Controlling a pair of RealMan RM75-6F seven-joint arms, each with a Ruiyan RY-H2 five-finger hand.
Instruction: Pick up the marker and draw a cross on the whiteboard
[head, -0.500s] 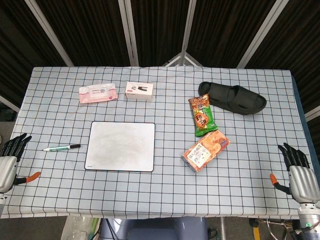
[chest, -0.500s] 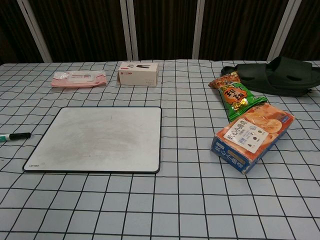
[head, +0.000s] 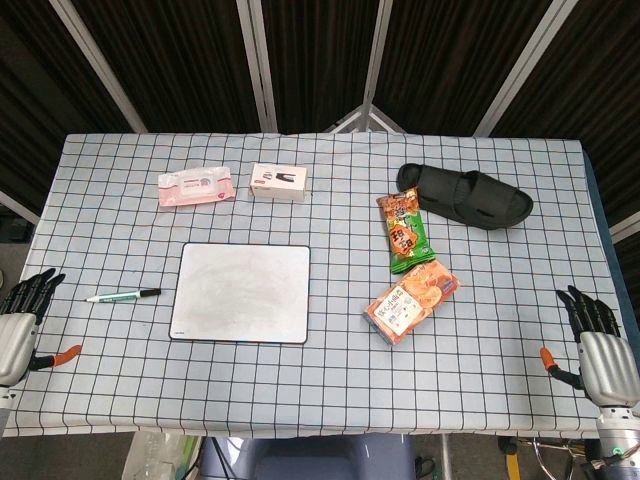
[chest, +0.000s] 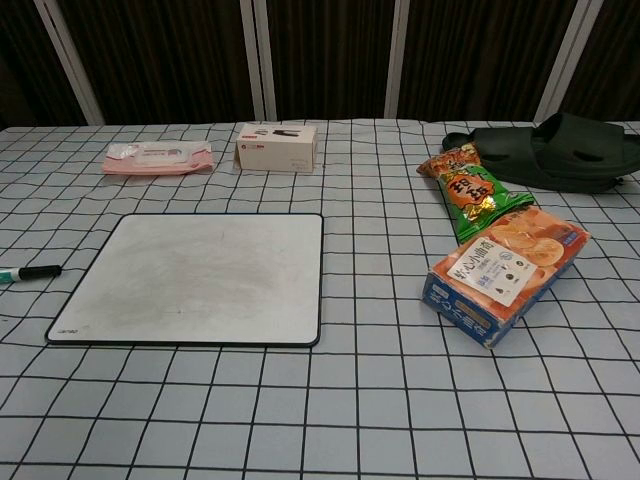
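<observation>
A blank whiteboard (head: 241, 292) (chest: 197, 275) lies flat on the checked tablecloth, left of centre. The marker (head: 123, 295) (chest: 28, 272), white with a black cap, lies on the cloth just left of the board. My left hand (head: 18, 325) hangs at the table's left edge, fingers apart and holding nothing, well short of the marker. At the right edge my right hand (head: 596, 350) is likewise open and empty, far from the board. Neither hand shows in the chest view.
A pink wipes pack (head: 196, 187) and a small white box (head: 278, 182) lie behind the board. To the right are a green snack bag (head: 405, 232), an orange snack box (head: 411, 301) and a dark slipper (head: 466, 195).
My left hand has slipped slightly further left and down at the table edge. Nothing else has moved.
</observation>
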